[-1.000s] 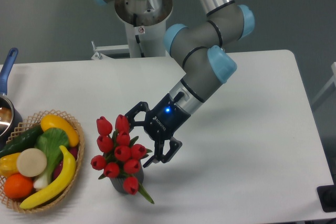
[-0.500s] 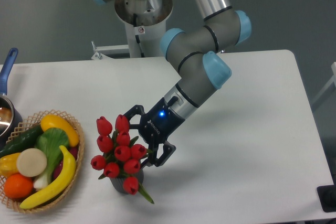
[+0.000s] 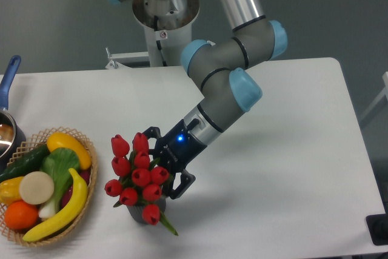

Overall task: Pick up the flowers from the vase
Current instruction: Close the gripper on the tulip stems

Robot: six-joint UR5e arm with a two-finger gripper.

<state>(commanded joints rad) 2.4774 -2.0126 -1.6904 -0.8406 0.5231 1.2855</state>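
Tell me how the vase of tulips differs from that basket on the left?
The vase is small, dark grey and nearly hidden under its red tulips; the wicker basket is wide, shallow and tan. The vase holds one upright bunch; the basket holds mixed fruit and vegetables lying flat. Both stand on the white table.

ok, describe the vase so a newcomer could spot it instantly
Start at the wicker basket of fruit at the table's front-left corner and look just right of it. Under the bunch of red tulips sits the vase, a small dark grey cylinder, the only container holding flowers.
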